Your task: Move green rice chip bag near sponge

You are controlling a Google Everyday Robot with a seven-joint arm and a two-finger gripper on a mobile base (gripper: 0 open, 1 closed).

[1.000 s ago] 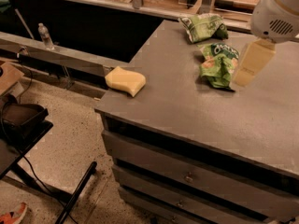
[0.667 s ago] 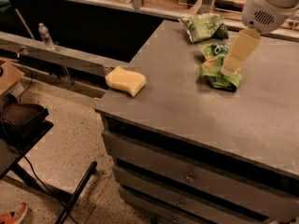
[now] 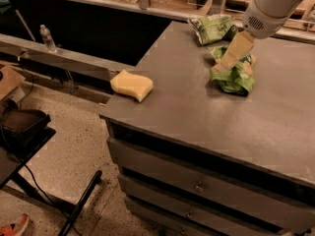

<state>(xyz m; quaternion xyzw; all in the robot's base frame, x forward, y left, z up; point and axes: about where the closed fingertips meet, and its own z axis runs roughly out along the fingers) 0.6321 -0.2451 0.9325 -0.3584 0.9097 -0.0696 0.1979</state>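
Note:
The green rice chip bag (image 3: 237, 76) lies crumpled on the grey cabinet top (image 3: 197, 107), towards the back right. My gripper (image 3: 220, 67) hangs from the white arm (image 3: 268, 9) and reaches down over the bag's left upper side, still several centimetres above it. The sponge (image 3: 132, 85), pale yellow with wavy edges, lies at the cabinet top's front left corner, well to the left of the bag.
A paler green bag (image 3: 214, 28) lies behind the chip bag near the back edge. The cabinet has drawers (image 3: 197, 186) in front. A ledge with a water bottle (image 3: 47, 37) runs at the left, and a black stand (image 3: 24, 127) is on the floor.
My gripper has moved left and slightly back, from the bag's right side across to its left upper part. The bag and sponge have not moved.

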